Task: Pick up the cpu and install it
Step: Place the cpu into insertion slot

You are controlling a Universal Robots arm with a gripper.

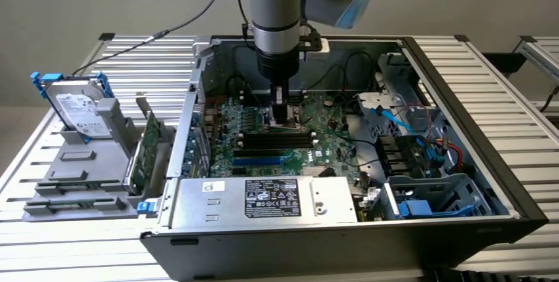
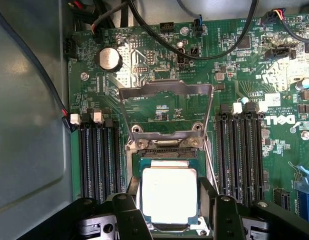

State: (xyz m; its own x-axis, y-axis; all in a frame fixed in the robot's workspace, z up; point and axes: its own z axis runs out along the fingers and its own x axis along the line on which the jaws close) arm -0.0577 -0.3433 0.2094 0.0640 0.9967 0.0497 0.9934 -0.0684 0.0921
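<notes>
The cpu (image 2: 169, 197), a small square chip with a silver-grey top, lies flat and level over the motherboard socket (image 2: 164, 151). My gripper (image 2: 169, 200) straddles it, a dark finger (image 2: 133, 189) against one edge and the other finger (image 2: 207, 189) against the opposite edge, so the jaws are shut on the chip. The socket's metal load plate (image 2: 167, 90) is swung up and open behind it. In the exterior view the gripper (image 1: 281, 120) reaches straight down into the open computer case (image 1: 454, 86), onto the green motherboard (image 1: 262, 144); the chip is hidden there.
Black memory slots (image 2: 99, 155) (image 2: 242, 150) flank the socket closely. Black cables (image 2: 159, 35) arc over the board. A metal power supply (image 1: 262, 197) fills the case front. On the exterior view's left, a grey rack holds a silver hard drive (image 1: 77, 108) and a green card (image 1: 148, 141).
</notes>
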